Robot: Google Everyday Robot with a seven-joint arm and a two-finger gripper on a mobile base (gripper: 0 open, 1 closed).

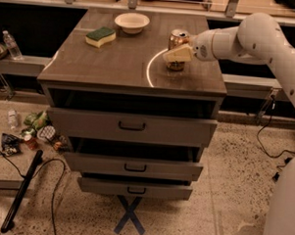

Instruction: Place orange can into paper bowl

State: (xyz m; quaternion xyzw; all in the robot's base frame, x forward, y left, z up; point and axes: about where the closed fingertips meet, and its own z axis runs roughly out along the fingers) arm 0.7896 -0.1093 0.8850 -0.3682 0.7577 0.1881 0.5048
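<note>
Working across the drawer cabinet's surface (120,64), the white arm (249,38) reaches in from the right. The step in hand looks to be securing the can before carrying it left and back. The paper bowl (132,22) sits near the far edge, well apart from the can, with the yellow sponge (100,36) to its front-left. A good carry would lift the can clear of the flared rim and come down centred. The bowl looks light and only somewhat wider than the can, so a skewed set-down could tip it. The orange can (178,41) stands upright toward the right of the surface, beside a bright curved reflection. The gripper (177,54) is at the can, with one cream jaw crossing its front. I cannot tell whether the jaws are clamped on it or merely around it. The can's far side and the other jaw are hidden, and the arm's base is cut off at the right edge.
</note>
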